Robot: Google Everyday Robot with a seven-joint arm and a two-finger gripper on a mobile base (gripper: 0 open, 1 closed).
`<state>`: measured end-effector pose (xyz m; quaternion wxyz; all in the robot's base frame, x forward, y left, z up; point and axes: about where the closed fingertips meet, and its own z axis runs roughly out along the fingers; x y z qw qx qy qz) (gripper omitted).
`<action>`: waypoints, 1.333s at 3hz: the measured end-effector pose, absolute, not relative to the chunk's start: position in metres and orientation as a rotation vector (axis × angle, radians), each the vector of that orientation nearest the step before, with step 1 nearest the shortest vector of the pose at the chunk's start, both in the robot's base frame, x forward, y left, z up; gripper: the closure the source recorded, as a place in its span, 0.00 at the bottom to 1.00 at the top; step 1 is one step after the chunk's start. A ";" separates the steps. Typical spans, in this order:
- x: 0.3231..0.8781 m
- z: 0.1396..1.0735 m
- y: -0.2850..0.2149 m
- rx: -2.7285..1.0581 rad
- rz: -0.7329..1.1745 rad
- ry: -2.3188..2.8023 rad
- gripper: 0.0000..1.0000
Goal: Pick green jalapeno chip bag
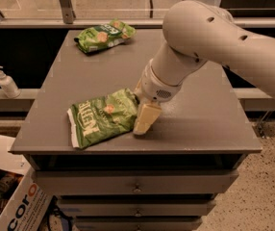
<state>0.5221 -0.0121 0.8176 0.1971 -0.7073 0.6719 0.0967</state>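
Cabinet top (202, 124): grey and flat, carrying both bags, with drawers (136, 188) below its front edge.
Smaller green bag (104, 34): lies at the far left corner of the top, well apart from the arm and the other bag.
Pump bottle (6, 82): stands on a ledge to the left, off the cabinet.
Cardboard box (19, 208): sits on the floor at the lower left, with mostly black lettering on its side.
Obstructions: the wrist housing covers the far right corner of the larger bag; nothing else lies between the two bags.
Green jalapeno chip bag (104, 117): lies flat near the front left of the top, white end seam toward the front-left edge, pale block lettering facing up.
Arm (214, 37): a thick white link enters from the right and bends steeply down to the wrist over the middle of the top.
Gripper (142, 121): points downward at the right end of the bag, its pale tip touching or just beside the bag's edge and close to the surface.
Claw state: partly open, whether closing cannot be told; a grasp on the bag is not visible.
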 end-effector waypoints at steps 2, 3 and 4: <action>0.527 0.855 0.005 -1.966 0.255 1.864 0.88; 0.526 0.877 0.004 -1.914 0.250 1.877 1.00; 0.526 0.904 -0.004 -1.820 0.260 1.883 1.00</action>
